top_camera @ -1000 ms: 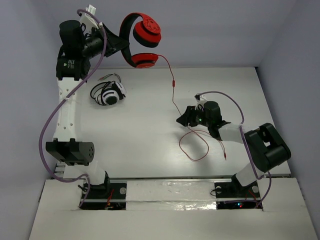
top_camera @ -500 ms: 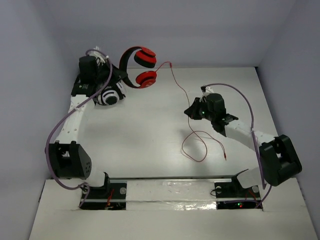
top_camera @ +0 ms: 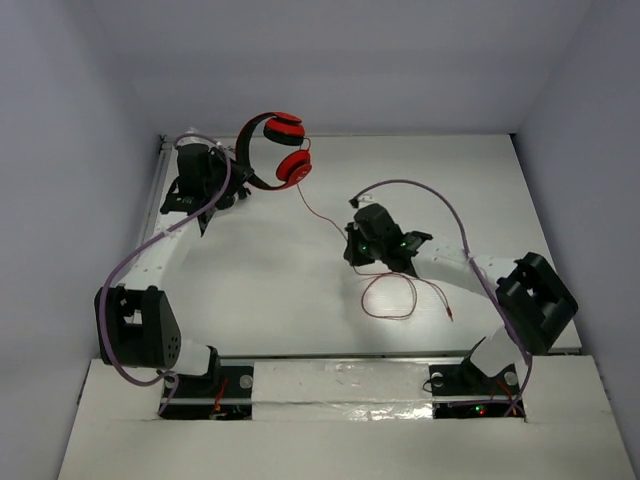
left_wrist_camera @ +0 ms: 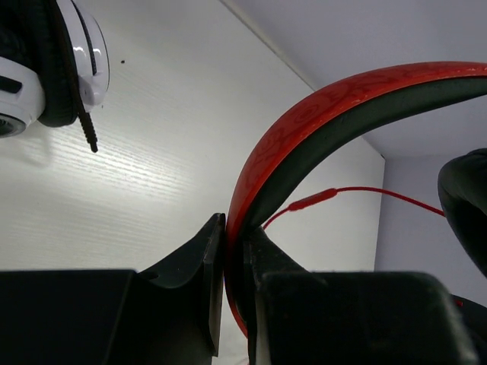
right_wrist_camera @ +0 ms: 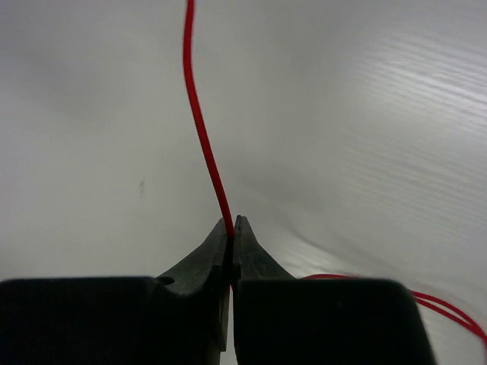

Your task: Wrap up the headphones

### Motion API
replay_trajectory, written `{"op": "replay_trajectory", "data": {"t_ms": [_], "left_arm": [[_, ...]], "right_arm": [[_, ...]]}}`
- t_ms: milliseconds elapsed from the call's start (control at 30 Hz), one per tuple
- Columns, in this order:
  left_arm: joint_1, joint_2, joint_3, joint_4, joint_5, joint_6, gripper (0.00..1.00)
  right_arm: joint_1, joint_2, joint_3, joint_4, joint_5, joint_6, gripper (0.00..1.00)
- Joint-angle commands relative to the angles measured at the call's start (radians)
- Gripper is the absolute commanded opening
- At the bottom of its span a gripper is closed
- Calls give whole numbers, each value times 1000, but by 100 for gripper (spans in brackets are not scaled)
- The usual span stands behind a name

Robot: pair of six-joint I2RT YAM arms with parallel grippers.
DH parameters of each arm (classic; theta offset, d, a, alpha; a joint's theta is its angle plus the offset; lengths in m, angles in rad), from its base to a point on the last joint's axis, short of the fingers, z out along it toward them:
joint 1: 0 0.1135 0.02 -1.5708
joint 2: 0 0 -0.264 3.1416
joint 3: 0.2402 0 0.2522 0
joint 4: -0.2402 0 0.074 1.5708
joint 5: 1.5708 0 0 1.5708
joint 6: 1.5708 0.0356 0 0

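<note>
Table (top_camera: pixel 250 280): white, both arms reaching out over it.
Headphones (top_camera: pixel 292 167): red, headband clamped edge-on in left end effector (left_wrist_camera: pixel 232 228), earcups sticking out past its tips.
Black-and-white headphones (left_wrist_camera: pixel 46 61): lying on table, ahead and off to left of left end effector.
Right end effector (right_wrist_camera: pixel 232 224): clenched, pinching cable (right_wrist_camera: pixel 199 129).
Cable: thin, red, runs straight ahead from right end effector's tips toward earcups, slack looped on table just behind it.

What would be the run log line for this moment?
left end effector: shut on headband | right end effector: shut on cable
</note>
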Motion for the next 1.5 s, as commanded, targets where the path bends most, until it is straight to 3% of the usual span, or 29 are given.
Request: {"op": "replay_trajectory", "data": {"t_ms": [0, 167, 433, 767, 1267, 1467], "left_arm": [[-67, -74, 3, 122, -126, -13, 0], [-196, -44, 29, 76, -351, 62, 0], [-289, -13, 15, 62, -439, 189, 0], [-320, 15, 6, 10, -142, 366, 0], [-381, 42, 89, -236, 34, 561, 0], [-392, 65, 147, -325, 45, 633, 0]], "right_arm": [[135, -7, 117, -72, 43, -37, 0], [284, -31, 233, -178, 116, -64, 0], [352, -102, 379, -382, 205, -126, 0], [352, -148, 496, -543, 427, -219, 0], [312, -196, 562, -544, 621, -296, 0], [281, -223, 543, -524, 690, -316, 0]]}}
